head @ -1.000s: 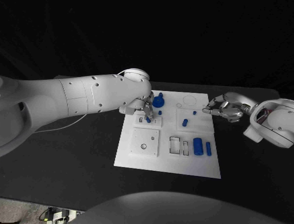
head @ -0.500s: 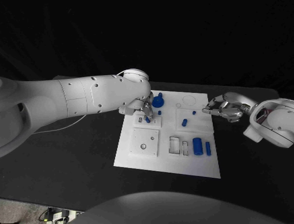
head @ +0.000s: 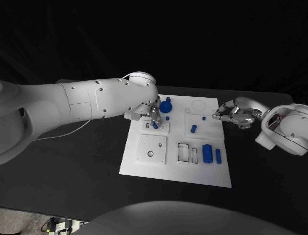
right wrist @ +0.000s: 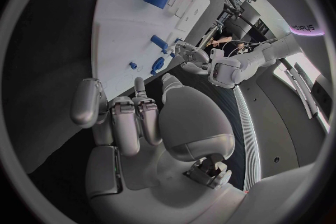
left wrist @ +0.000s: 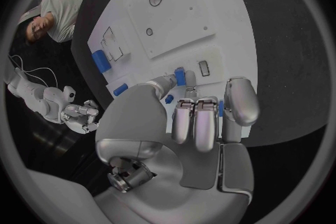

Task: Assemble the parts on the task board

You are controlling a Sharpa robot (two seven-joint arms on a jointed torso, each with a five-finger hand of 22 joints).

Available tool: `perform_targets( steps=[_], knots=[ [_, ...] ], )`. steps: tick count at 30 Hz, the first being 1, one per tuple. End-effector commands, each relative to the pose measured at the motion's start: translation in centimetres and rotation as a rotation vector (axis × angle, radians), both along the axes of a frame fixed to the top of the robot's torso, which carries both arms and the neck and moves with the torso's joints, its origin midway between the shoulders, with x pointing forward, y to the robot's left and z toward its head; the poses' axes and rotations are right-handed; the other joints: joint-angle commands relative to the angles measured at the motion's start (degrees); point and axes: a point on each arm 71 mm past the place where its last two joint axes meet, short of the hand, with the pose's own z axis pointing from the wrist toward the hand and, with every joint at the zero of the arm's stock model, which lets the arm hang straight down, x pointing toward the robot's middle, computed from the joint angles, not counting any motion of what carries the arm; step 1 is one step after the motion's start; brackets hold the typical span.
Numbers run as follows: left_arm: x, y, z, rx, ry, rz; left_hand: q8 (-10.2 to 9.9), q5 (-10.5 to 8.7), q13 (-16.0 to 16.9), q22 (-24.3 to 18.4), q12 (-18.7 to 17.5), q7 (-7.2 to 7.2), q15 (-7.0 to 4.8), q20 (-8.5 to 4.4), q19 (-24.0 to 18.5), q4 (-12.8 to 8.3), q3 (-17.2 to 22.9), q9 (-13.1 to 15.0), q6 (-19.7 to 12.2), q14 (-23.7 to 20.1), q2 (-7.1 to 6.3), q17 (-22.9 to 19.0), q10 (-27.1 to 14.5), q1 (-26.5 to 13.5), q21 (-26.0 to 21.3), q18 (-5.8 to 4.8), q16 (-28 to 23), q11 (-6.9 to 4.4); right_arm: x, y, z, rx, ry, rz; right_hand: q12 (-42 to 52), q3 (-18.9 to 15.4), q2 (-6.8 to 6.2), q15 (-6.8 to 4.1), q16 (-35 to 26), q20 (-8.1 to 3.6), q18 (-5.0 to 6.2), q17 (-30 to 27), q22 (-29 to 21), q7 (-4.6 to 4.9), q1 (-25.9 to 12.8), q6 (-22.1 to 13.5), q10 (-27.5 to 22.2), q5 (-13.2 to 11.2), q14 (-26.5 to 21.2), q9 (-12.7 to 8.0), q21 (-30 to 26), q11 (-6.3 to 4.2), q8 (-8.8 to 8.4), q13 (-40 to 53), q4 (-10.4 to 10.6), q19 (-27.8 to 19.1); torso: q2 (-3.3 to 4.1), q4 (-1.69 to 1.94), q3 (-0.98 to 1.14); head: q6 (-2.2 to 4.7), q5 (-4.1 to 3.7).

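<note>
The white task board lies in the middle of the black table. My left hand hovers over its far left part and pinches a small blue peg between thumb and fingers, just above an oblong plate with a slot; this peg sits at my thumb tip next to the slot. My right hand hangs at the board's right edge, fingers curled in, holding nothing. A blue knob-shaped part stands just beyond my left hand.
On the board lie a short blue peg, a thick blue cylinder and a thin blue bar near two rectangular slots. A square plate with a round hole sits at the near left. A white cable crosses the table at left.
</note>
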Motion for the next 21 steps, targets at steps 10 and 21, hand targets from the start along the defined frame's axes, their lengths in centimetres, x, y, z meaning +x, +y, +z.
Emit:
perform_targets(
  steps=[10,21],
  knots=[
    [-0.36,0.01,-0.85,0.025,0.021,-0.015,-4.47,-5.21,12.12,6.72,-0.90,-0.37,0.75,0.29,-0.91,3.29,-5.06,-2.02,0.90,5.94,0.08,15.09,3.65,-1.58,-1.77,0.53,0.14,0.88,-0.20,0.11,-0.67,-0.007,0.023,0.013,0.22,0.36,0.11,0.46,0.20,0.02,0.73,15.08,8.10,-0.02,0.63,-0.27,5.97,0.19,6.07,-0.08,-0.31,0.17,-0.26,15.08,-0.06,-0.55,-0.01,-0.08,0.01,0.01,0.06],
    [-0.33,0.12,-0.86,0.030,0.015,-0.016,-6.04,-6.28,11.89,6.69,-1.10,0.20,1.18,0.67,-1.14,4.41,-6.98,-2.49,0.39,5.94,0.10,15.09,3.41,-1.95,-2.39,0.61,0.14,1.40,-0.24,-0.07,-0.69,-0.006,0.021,0.010,0.22,0.35,0.10,0.45,0.20,0.02,0.73,15.08,8.10,-0.02,0.64,-0.27,5.97,0.21,6.07,-0.08,-0.33,0.17,-0.26,15.08,-0.05,-0.56,0.00,-0.02,-0.01,0.01,-0.17]
  ],
)
